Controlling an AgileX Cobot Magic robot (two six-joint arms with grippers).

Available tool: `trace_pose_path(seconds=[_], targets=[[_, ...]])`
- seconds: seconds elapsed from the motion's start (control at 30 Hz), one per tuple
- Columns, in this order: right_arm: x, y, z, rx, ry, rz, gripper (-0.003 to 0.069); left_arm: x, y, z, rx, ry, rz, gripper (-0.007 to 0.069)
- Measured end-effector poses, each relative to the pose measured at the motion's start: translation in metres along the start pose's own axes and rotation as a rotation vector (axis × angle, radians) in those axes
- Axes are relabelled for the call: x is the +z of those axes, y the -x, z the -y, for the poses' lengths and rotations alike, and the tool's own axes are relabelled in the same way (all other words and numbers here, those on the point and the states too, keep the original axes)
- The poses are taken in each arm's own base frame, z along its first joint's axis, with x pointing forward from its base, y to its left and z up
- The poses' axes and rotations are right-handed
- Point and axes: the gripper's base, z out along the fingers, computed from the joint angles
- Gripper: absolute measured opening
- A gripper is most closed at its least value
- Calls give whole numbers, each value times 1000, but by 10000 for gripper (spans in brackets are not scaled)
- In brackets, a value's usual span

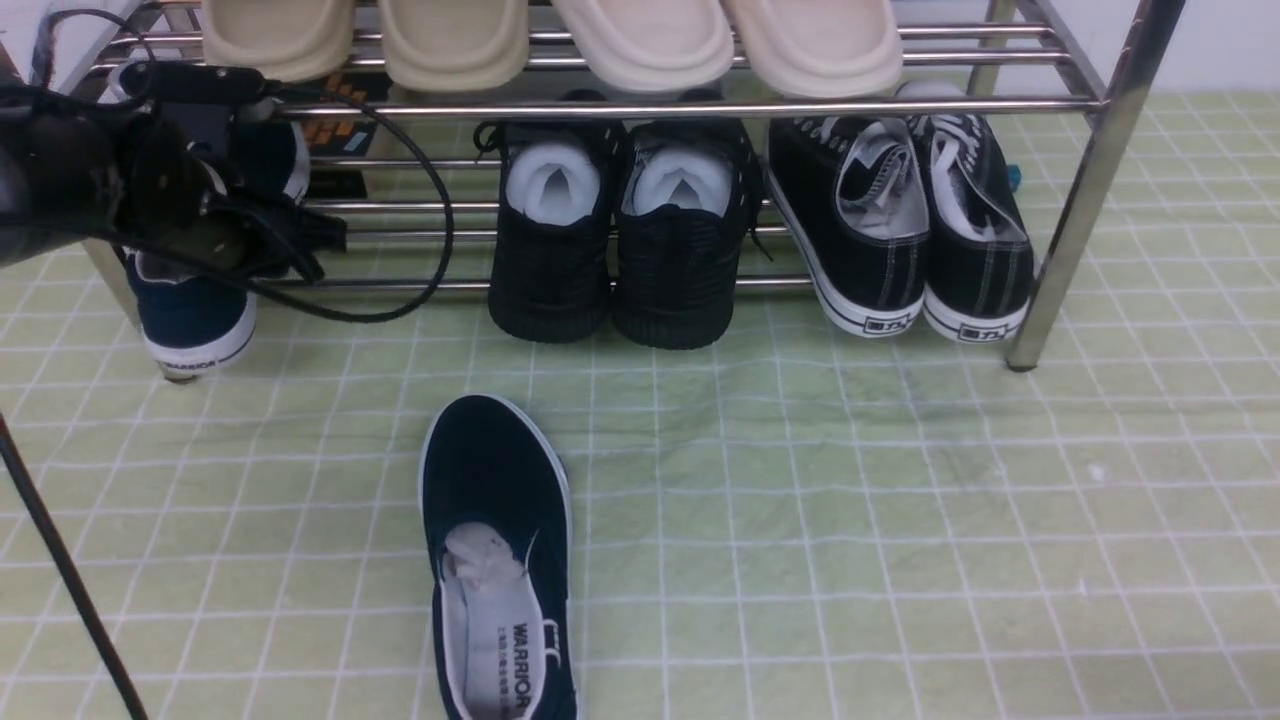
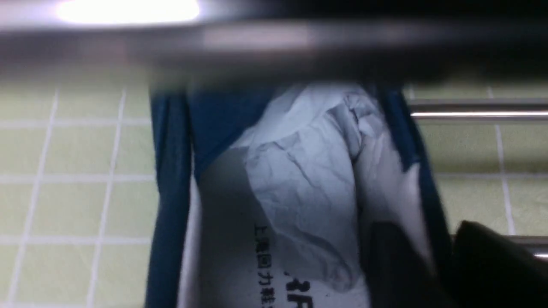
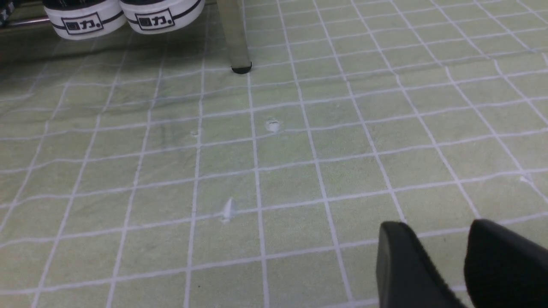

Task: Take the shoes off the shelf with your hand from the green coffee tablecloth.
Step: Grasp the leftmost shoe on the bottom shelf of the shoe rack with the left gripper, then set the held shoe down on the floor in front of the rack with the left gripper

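One navy shoe [image 1: 497,560] lies lower centre on the tablecloth [image 1: 900,500]; the second shoe [image 1: 190,320] sits at the shelf's [image 1: 1085,200] left end. Your left hand [image 2: 432,244] straddles its side wall, but you cannot tell whether it grips. Clamp firmly, then pull clear.

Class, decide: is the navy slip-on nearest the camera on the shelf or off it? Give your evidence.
Off. The navy slip-on lies sole-down on the green cloth, apart from the shelf.

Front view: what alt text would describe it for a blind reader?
The robot's left hand reaches into the lower tier of the chrome shelf, over a navy slip-on shoe; the matching shoe lies on the green checked cloth in front. Two black pairs share that tier; pale slippers above.
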Motion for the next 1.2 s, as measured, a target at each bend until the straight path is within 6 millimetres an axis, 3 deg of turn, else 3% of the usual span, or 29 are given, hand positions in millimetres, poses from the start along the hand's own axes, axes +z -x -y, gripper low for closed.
trace_pose_path(seconds=[0.07, 0.13, 0.27, 0.43, 0.67, 0.93, 1.2], targets=[[0, 0, 0, 0, 0, 0, 237, -4, -1, -1, -55, 4, -23, 69], [0, 0, 0, 0, 0, 0, 237, -9, -1, -1, -87, 7, -46, 43], [0, 0, 0, 0, 0, 0, 237, -54, 1, 13, -116, 1, -171, 32], [0, 0, 0, 0, 0, 0, 237, -128, -2, 42, -67, -44, -297, 31], [0, 0, 0, 0, 0, 0, 237, -181, -21, 69, 2, -75, -398, 31], [0, 0, 0, 0, 0, 0, 237, -200, -69, 92, -13, -30, -380, 32], [0, 0, 0, 0, 0, 0, 237, -186, -110, 84, -70, 40, -373, 32]])
